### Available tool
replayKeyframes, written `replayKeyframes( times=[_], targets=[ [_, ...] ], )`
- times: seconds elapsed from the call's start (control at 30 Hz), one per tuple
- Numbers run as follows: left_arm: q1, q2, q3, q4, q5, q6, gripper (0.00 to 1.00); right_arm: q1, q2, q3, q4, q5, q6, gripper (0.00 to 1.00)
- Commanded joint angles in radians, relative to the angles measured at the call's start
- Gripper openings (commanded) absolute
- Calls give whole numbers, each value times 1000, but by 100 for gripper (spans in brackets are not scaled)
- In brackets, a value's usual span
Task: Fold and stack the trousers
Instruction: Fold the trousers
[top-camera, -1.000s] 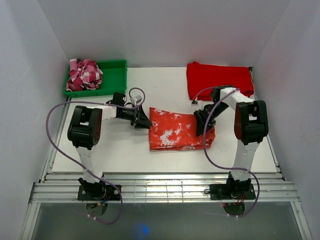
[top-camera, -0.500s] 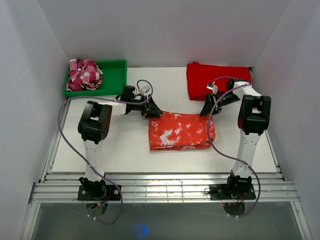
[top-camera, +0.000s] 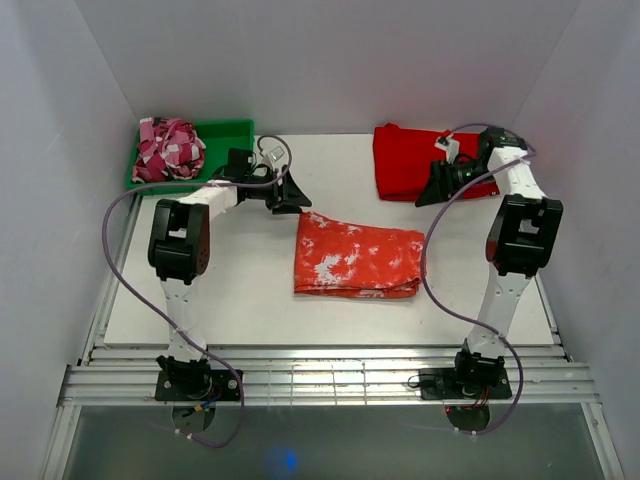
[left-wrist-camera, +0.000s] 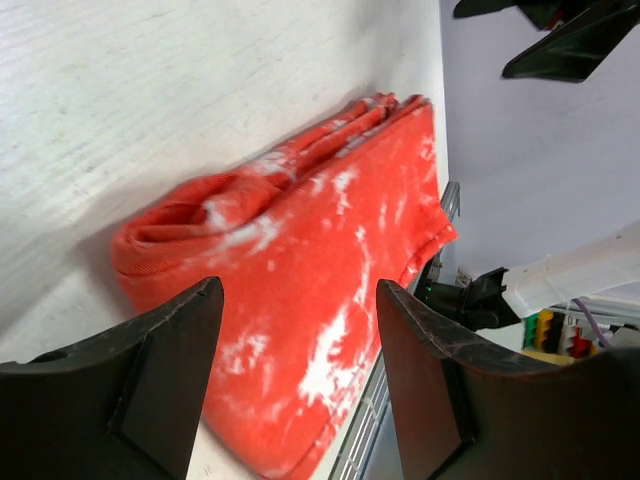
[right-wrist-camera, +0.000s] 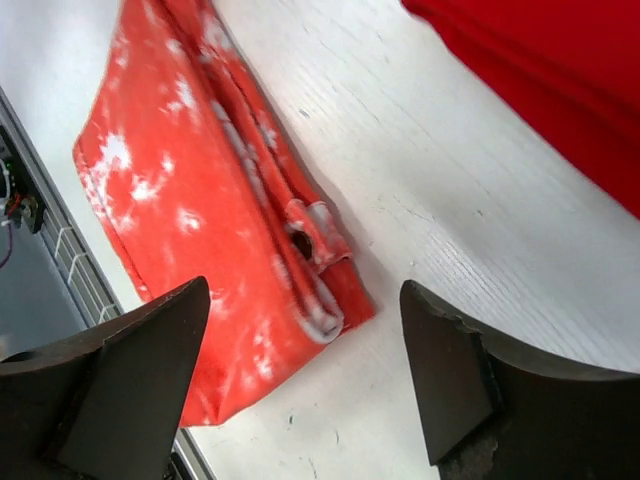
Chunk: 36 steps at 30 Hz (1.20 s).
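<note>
1. Trousers (top-camera: 355, 262) lie folded mid-table, long axis left-right, the right end slightly nearer.
2. Left gripper (top-camera: 290, 195) and right gripper (top-camera: 428, 192) gape wide, empty, off the cloth.
3. Both wrist views show layered edges at the right end; overhead it looks flat.

The trousers (top-camera: 358, 262), orange-red with white splotches, lie folded in a flat oblong on the bench (top-camera: 220, 290), between left pincer (top-camera: 292, 197) and right pincer (top-camera: 425, 192), touching neither.
</note>
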Motion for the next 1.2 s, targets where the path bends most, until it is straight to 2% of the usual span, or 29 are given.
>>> replayKeyframes(
  times=[0.0,0.1,0.23,0.4,0.57,0.77,0.87,0.97,1.03,1.1,1.17],
  targets=[
    [2,-217,-11,-64,63,90,73,-15,-201,61,-28,-60,-33,81],
    [-1,-320,-113,-62,120,50,71,-3,-294,-40,-115,-178,-71,79],
    [-21,-426,-264,-64,154,29,68,58,-373,-342,-209,-226,-172,79],
    [-86,-486,-425,-61,128,24,66,143,-341,-519,-223,-138,-200,75],
    [-112,-423,-525,-25,68,-17,64,166,-275,-680,-218,-13,-244,73],
    [-110,-280,-534,-48,-21,-3,64,164,-173,-718,-38,227,-136,70],
    [-103,-240,-500,-89,-96,33,63,164,-150,-679,39,284,-77,69],
    [-103,-257,-404,-163,-103,142,61,163,-178,-584,32,253,-57,69],
    [-106,-310,-362,-173,-103,229,61,163,-269,-510,16,205,-63,68],
    [-107,-413,-306,-180,-121,304,69,161,-375,-481,53,142,-57,68],
    [-113,-473,-263,-214,-191,433,78,163,-552,-467,172,183,-27,73]
  ],
)
